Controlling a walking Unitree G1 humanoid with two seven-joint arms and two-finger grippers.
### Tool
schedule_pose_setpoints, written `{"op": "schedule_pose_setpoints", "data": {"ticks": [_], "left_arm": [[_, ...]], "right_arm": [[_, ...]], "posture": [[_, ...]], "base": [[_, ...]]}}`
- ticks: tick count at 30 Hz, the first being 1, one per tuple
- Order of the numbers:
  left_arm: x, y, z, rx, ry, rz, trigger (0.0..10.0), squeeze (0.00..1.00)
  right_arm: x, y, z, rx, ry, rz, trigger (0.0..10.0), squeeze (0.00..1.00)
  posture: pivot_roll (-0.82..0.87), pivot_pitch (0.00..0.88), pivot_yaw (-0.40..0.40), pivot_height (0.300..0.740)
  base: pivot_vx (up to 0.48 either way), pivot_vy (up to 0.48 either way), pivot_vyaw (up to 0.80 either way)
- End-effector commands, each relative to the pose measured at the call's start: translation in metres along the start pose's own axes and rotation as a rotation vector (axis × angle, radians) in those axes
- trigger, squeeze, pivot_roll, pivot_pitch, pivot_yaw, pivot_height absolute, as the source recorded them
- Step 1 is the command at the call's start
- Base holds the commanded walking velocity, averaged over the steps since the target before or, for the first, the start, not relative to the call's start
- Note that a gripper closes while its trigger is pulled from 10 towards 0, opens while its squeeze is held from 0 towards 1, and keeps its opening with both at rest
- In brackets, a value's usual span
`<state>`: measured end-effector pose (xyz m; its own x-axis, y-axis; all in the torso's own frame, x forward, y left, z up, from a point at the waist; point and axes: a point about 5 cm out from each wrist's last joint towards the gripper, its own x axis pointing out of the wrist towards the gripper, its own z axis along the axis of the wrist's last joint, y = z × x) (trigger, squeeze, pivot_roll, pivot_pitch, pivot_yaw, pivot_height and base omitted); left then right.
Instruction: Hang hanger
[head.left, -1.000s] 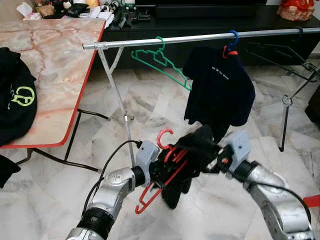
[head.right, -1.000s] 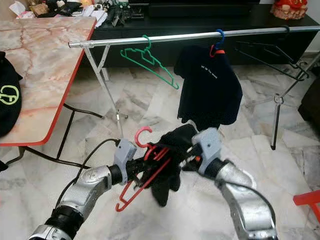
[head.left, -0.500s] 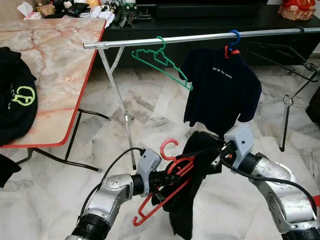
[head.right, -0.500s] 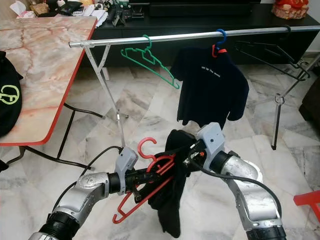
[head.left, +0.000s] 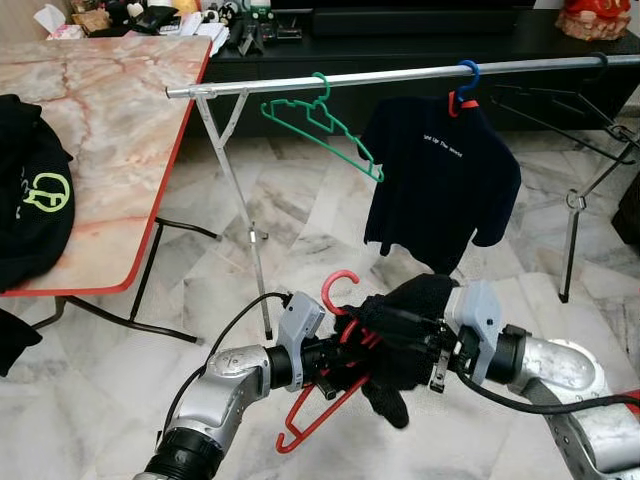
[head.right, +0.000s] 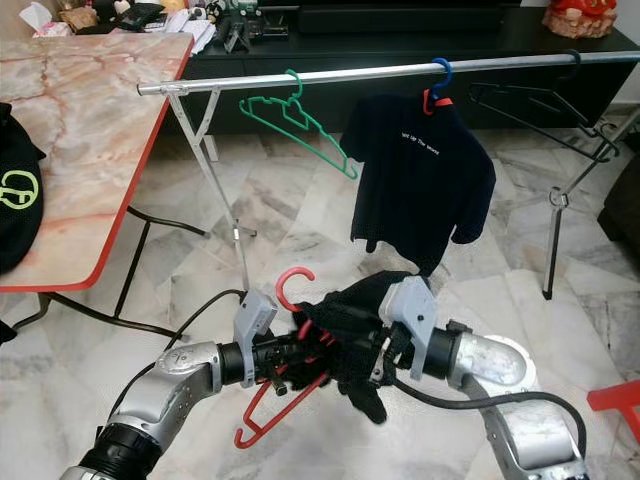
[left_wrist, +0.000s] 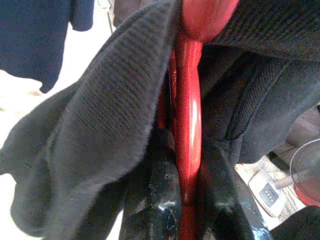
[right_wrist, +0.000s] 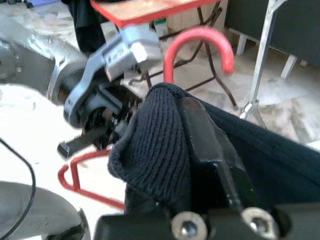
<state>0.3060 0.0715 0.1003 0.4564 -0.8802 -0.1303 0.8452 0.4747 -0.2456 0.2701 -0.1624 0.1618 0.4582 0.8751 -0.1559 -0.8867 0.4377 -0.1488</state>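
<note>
A red hanger (head.left: 318, 405) is held low in front of me, its hook (head.left: 341, 284) pointing up. My left gripper (head.left: 335, 362) is shut on it; in the left wrist view its red bar (left_wrist: 188, 145) runs between the two black fingers (left_wrist: 155, 200). A black knit garment (head.left: 405, 335) is bunched over the hanger's middle. My right gripper (head.left: 415, 348) comes in from the right and is shut on that garment; in the right wrist view the fabric (right_wrist: 155, 145) wraps a finger (right_wrist: 212, 155). The silver clothes rail (head.left: 400, 77) runs across, well above and beyond.
On the rail hang a green hanger (head.left: 325, 125), a navy T-shirt (head.left: 440, 180) on a blue hanger, and black hangers (head.left: 560, 110) at the right. A marble table (head.left: 100, 120) with red edge stands left, with black clothing (head.left: 30, 200) on it. Marble floor below.
The right gripper has swung nearer to me, close to the left gripper. The black garment, which hung down long half a second ago, is now bunched up on the hanger.
</note>
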Motion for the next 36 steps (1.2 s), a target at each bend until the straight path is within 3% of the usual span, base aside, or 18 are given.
{"op": "schedule_pose_setpoints", "data": {"ticks": [1,9,13,16,22,29,32,33,34,35,36], "left_arm": [[-0.004,0.004,0.001,0.007,0.004,0.02,10.0,0.0],[-0.007,0.006,-0.004,0.026,0.016,0.061,10.0,0.0],[-0.003,0.001,-0.004,0.027,0.019,0.023,10.0,0.0],[-0.002,-0.002,-0.004,0.04,0.027,-0.005,10.0,0.0],[0.001,-0.005,0.0,0.035,-0.012,-0.005,10.0,0.0],[0.002,-0.008,0.0,0.04,-0.017,-0.022,10.0,0.0],[0.003,-0.008,0.0,0.04,-0.019,-0.022,10.0,0.0],[0.003,-0.008,-0.001,0.039,-0.018,-0.021,10.0,0.0],[0.003,-0.008,-0.001,0.039,-0.018,-0.021,10.0,0.0],[0.004,-0.008,-0.001,0.039,-0.017,-0.019,10.0,0.0],[0.004,-0.008,-0.001,0.041,-0.018,-0.013,10.0,0.0]], "right_arm": [[-0.008,0.002,0.001,-0.01,0.004,0.005,10.0,0.0],[-0.021,-0.002,0.003,-0.021,0.038,-0.008,10.0,0.0],[-0.008,-0.014,0.016,-0.073,-0.011,-0.105,10.0,0.0],[-0.004,-0.014,0.02,-0.077,-0.024,-0.114,10.0,0.0],[0.012,-0.008,0.014,-0.104,0.038,-0.116,10.0,0.0],[0.015,-0.005,0.004,-0.091,0.116,-0.095,10.0,0.0],[0.016,-0.007,0.006,-0.076,0.1,-0.109,10.0,0.0],[0.015,-0.007,0.009,-0.077,0.096,-0.11,10.0,0.56],[0.015,-0.007,0.009,-0.077,0.096,-0.11,10.0,0.56],[0.016,-0.008,0.01,-0.083,0.097,-0.111,10.0,0.87],[0.015,-0.008,0.011,-0.09,0.101,-0.114,10.0,0.94]], "posture": [[-0.07,0.215,0.031,0.74],[-0.08,0.201,0.015,0.74],[-0.08,0.192,0.008,0.74],[-0.08,0.187,0.004,0.74],[-0.09,0.178,0.002,0.74],[-0.09,0.17,-0.002,0.74],[-0.09,0.17,-0.004,0.74],[-0.09,0.173,-0.005,0.74],[-0.09,0.173,-0.005,0.74],[-0.09,0.173,-0.005,0.74],[-0.09,0.178,-0.008,0.74]], "base": [[0.0,0.0,0.0],[0.0,0.0,0.0],[0.0,0.0,0.0],[0.0,0.0,0.0],[0.0,0.0,0.0],[0.0,0.0,0.0],[0.0,0.0,0.0],[0.0,0.0,0.0],[0.0,0.0,0.0],[0.0,0.0,0.0],[0.0,0.0,0.0]]}}
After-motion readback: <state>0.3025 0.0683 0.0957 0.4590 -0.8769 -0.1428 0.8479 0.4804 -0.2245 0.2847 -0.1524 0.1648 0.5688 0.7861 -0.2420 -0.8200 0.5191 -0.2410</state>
